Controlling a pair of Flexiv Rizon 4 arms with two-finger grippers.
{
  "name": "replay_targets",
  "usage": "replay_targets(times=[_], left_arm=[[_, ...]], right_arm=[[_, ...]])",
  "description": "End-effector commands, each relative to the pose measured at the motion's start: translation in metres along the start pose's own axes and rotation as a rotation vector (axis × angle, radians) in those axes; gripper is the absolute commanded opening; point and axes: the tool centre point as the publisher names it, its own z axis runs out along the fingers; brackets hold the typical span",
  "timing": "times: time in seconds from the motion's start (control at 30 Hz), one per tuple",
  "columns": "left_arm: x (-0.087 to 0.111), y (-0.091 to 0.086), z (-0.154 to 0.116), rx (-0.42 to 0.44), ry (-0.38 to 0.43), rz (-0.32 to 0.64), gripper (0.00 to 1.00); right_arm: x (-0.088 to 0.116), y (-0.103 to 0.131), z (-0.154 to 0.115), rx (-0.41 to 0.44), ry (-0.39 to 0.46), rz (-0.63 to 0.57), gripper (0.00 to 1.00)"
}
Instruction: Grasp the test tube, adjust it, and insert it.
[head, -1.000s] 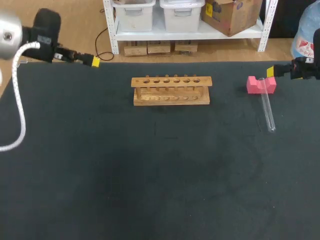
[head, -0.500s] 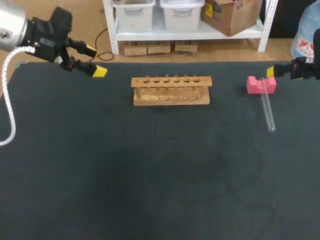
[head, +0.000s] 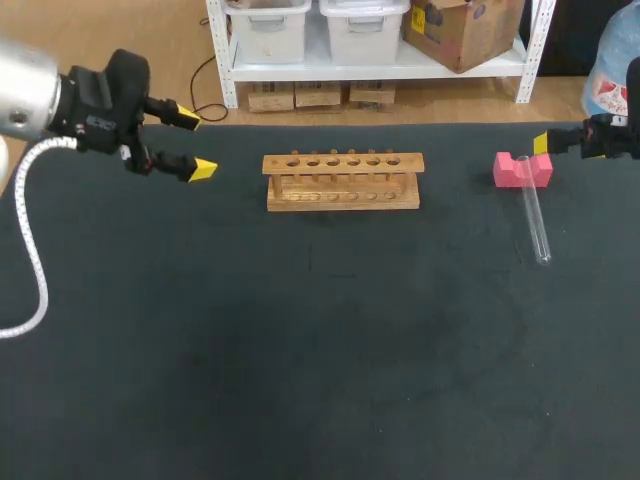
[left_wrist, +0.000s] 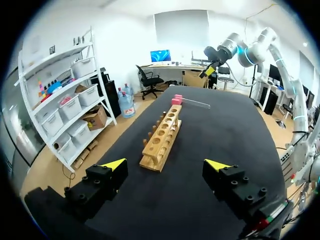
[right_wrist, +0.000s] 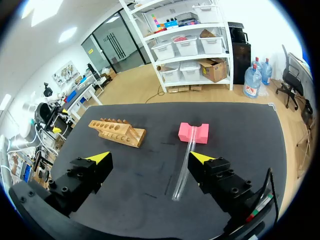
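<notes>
Head view: rack (head: 342, 180) near far edge (test tube (head: 535, 215) well apart, rightward)

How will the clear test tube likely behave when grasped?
The test tube looks like thin clear glass: probably fragile and slick. Being round, it may roll if nudged, though its end resting on the pink block might steady it.

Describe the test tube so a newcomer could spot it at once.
On the black table, look right of the wooden rack to the pink block near the far right corner. The test tube rests one end in that block's notch, its other end on the table, nearer the robot. It is the only clear, long, thin thing there.
</notes>
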Motion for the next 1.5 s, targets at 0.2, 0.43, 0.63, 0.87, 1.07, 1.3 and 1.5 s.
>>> replay_targets(times=[0.2, 0.43, 0.63, 0.87, 1.07, 1.3, 1.5], left_arm=[[0.017, -0.015, -0.015, -0.039, -0.06, -0.014, 1.0], [0.031, -0.01, -0.025, -0.051, -0.059, -0.014, 1.0], [0.038, 0.005, -0.029, -0.054, -0.055, -0.004, 1.0], [0.039, 0.01, -0.032, -0.116, -0.067, -0.01, 1.0], [0.039, 0.014, -0.028, -0.141, -0.059, -0.041, 1.0], [0.039, 0.014, -0.028, -0.141, -0.059, -0.041, 1.0], [0.039, 0.014, -0.028, -0.141, -0.059, -0.041, 1.0]], right_arm=[[0.0, 0.0, 0.0, 0.002, 0.001, 0.0, 1.0], [0.0, 0.0, 0.0, 0.002, 0.001, 0.0, 1.0], [0.0, 0.0, 0.0, 0.002, 0.001, 0.0, 1.0], [0.0, 0.0, 0.0, 0.002, 0.001, 0.0, 1.0], [0.0, 0.0, 0.0, 0.002, 0.001, 0.0, 1.0], [0.0, 0.0, 0.0, 0.002, 0.001, 0.0, 1.0], [0.0, 0.0, 0.0, 0.002, 0.001, 0.0, 1.0]])
